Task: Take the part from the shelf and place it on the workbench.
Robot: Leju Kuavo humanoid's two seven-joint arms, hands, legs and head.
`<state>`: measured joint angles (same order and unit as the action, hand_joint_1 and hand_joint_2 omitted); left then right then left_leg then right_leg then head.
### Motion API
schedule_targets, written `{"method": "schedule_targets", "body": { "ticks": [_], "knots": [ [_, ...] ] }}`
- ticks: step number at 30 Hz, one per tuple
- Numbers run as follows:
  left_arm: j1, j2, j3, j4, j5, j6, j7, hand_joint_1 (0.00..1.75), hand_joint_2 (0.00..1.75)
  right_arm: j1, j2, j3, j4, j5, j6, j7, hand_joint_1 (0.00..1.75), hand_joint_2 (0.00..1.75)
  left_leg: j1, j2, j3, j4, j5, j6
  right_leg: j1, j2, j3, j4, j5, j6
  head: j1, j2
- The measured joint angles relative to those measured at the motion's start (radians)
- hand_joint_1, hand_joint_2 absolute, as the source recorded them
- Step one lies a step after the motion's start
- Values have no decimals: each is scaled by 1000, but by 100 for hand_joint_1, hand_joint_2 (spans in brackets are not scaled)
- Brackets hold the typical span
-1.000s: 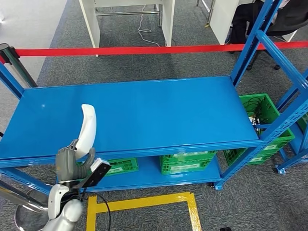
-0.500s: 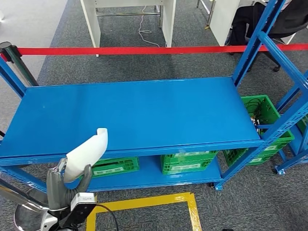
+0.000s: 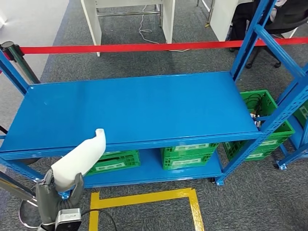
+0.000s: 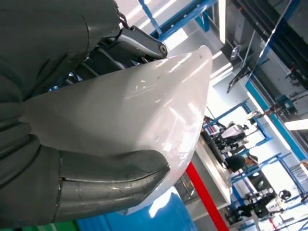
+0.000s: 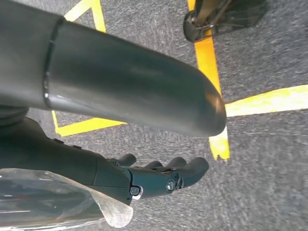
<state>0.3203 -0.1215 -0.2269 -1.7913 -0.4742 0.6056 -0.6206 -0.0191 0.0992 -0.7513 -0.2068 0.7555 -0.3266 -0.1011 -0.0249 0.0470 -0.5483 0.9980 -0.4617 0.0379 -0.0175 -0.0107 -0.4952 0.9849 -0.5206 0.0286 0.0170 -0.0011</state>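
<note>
My left hand [image 3: 58,195] grips the white curved part [image 3: 79,158] by its lower end, at the lower left of the head view, in front of the blue shelf [image 3: 138,108]. The part leans up and to the right, its tip over the shelf's front edge. Up close in the left wrist view, the white part [image 4: 138,125] sits between the thick grey thumb [image 4: 109,180] and the darker fingers [image 4: 120,45]. My right hand [image 5: 145,144] hangs over the grey carpet with thumb and fingers apart and nothing in it.
The shelf's top board is bare. Green crates [image 3: 188,156] stand on the lower level, another green crate [image 3: 267,120] at the right. A red barrier tape [image 3: 145,47] runs behind the shelf. Yellow floor tape [image 3: 145,199] marks the carpet in front. A seated person [image 3: 254,14] is at the back right.
My left hand has drawn back from the shelf toward me and lower, and the part has tipped from upright to leaning right. The camera has shifted slightly.
</note>
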Motion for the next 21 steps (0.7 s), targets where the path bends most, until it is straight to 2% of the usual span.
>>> {"method": "schedule_targets", "body": {
  "ticks": [1, 2, 3, 5, 6, 7, 8, 9, 11, 12, 13, 14, 16, 17, 18, 19, 20, 21],
  "knots": [
    [5, -2, 2, -5, 6, 1, -5, 175, 175, 1, 3, 0, 0, 0, 1, 0, 0, 0, 1, -4, -3, 4, -2, -7, -2, 1, -7, -2, 5, -5, 0, 0],
    [10, -4, 6, -10, 14, 1, -10, 175, 175, 1, 6, 0, 0, 0, 2, 0, 0, 0, 2, -11, -10, 15, -18, -15, -5, 2, -13, -3, 11, -13, -1, 0],
    [16, -5, 10, -16, 22, 2, -17, 175, 175, 1, 8, -1, 0, -2, 6, -4, 0, 0, 5, -19, -21, 44, -48, -23, -7, 2, -22, -5, 20, -20, -3, 0],
    [29, -9, 21, -25, 41, 0, -31, 175, 175, -1, 10, -5, 0, -11, 24, -16, 0, 0, 13, -34, -56, 156, -139, -36, -9, 4, -41, -4, 38, -29, -6, 0],
    [35, -11, 28, -28, 48, -3, -38, 175, 175, -2, 10, -8, 0, -17, 38, -23, 0, 0, 18, -36, -73, 221, -177, -41, -9, 5, -54, -3, 47, -29, -6, 0],
    [41, -13, 34, -30, 54, -6, -44, 175, 175, -1, 10, -11, 0, -23, 52, -32, 0, 0, 22, -37, -80, 266, -196, -45, -9, 6, -67, -1, 56, -28, -6, 0],
    [48, -15, 40, -32, 59, -11, -49, 175, 175, -1, 11, -14, 0, -29, 66, -41, 0, 0, 26, -37, -72, 279, -194, -48, -9, 7, -80, 1, 64, -26, -6, 0],
    [55, -18, 46, -34, 64, -15, -54, 175, 175, -1, 12, -18, 0, -34, 80, -50, 0, 0, 29, -37, -44, 250, -171, -50, -11, 8, -93, 4, 72, -23, -6, 0],
    [65, -24, 58, -40, 72, -25, -64, 175, 175, -1, 16, -27, 0, -43, 100, -65, 0, 0, 35, -42, 51, 105, -116, -52, -13, 11, -115, 11, 87, -12, -7, 0],
    [69, -27, 64, -43, 75, -31, -68, 175, 175, -2, 18, -32, 0, -51, 113, -70, 0, 0, 35, -48, 93, 35, -103, -50, -13, 13, -123, 13, 96, -6, -6, 0],
    [73, -30, 68, -47, 78, -37, -71, 175, 175, -3, 19, -38, 0, -67, 130, -77, 0, 0, 35, -54, 119, -12, -100, -46, -13, 15, -127, 13, 104, 2, -5, 0],
    [78, -34, 72, -51, 79, -44, -73, 175, 175, -5, 20, -49, 0, -93, 159, -84, 0, 0, 32, -59, 128, -33, -104, -41, -13, 16, -129, 12, 113, 9, -7, 0],
    [89, -43, 81, -58, 81, -58, -77, 175, 175, -7, 22, -83, 0, -153, 231, -104, 0, 0, 30, -57, 114, -33, -90, -24, -15, 20, -133, 5, 131, 23, -10, 0],
    [94, -48, 85, -62, 82, -62, -78, 175, 175, -8, 23, -102, 0, -173, 258, -116, 0, 0, 29, -53, 103, -33, -79, -14, -17, 20, -141, 10, 122, 28, -11, 0],
    [100, -54, 90, -65, 84, -64, -78, 175, 175, -8, 25, -116, 0, -177, 266, -132, 0, 0, 30, -49, 90, -35, -66, -4, -17, 20, -153, 30, 92, 31, -10, 0],
    [107, -61, 94, -69, 86, -64, -79, 175, 175, -8, 28, -125, 0, -169, 260, -151, 0, 0, 30, -45, 75, -36, -53, 3, -17, 19, -169, 74, 42, 31, -7, 0],
    [115, -67, 98, -74, 87, -63, -79, 175, 175, -9, 31, -129, -1, -155, 248, -170, 0, 0, 27, -42, 59, -36, -41, 8, -15, 17, -187, 138, -16, 31, -6, 0],
    [123, -73, 102, -78, 87, -62, -80, 175, 175, -9, 33, -131, -1, -138, 237, -185, 0, 0, 23, -39, 43, -36, -28, 12, -13, 16, -200, 209, -63, 31, -4, 0]
  ]
}}
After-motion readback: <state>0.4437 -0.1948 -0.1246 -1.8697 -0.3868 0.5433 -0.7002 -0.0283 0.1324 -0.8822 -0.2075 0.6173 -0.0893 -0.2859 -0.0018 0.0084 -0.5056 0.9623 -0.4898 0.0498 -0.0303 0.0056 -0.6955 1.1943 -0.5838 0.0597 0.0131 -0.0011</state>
